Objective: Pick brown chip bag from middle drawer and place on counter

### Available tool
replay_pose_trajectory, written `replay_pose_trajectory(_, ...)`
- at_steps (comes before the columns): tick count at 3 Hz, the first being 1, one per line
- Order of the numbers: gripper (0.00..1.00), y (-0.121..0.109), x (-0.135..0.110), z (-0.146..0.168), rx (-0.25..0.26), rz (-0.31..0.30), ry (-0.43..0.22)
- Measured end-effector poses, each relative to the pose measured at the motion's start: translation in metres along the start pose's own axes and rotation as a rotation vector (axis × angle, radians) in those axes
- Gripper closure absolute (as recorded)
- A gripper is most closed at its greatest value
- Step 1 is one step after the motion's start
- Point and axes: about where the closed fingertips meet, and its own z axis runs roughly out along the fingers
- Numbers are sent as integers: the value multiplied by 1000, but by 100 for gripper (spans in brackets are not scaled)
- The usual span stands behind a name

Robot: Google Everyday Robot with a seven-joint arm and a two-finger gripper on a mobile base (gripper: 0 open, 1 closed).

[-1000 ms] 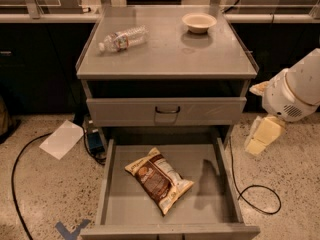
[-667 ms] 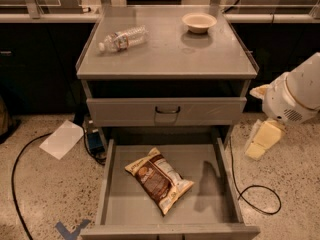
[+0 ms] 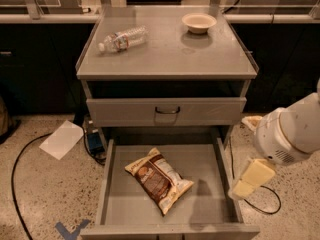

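My gripper (image 3: 251,179) sits lower right by the drawer (image 3: 200,156) wall, grip I can't tell; chip bag (image 3: 159,180) lies left of it, slanting upper-left to lower-right.

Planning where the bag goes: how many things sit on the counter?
2: a water bottle lying back left, a bowl back right. The tool hangs right of the open drawer.

1 camera, high in front, looks down at the desk (image 3: 165,54) and open middle drawer (image 3: 135,214) from nearby; the gripper (image 3: 252,178) hangs at right, just beside the drawer.
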Motion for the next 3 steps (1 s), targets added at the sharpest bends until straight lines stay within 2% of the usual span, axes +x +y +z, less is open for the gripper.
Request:
replay_pose_trajectory(1, 0, 42, -4, 29, -38, 9, -28)
replay_pose_trajectory(2, 0, 65, -20, 64, -60, -20, -65)
replay_pose_trajectory(3, 0, 65, -20, 64, -60, -20, -65)
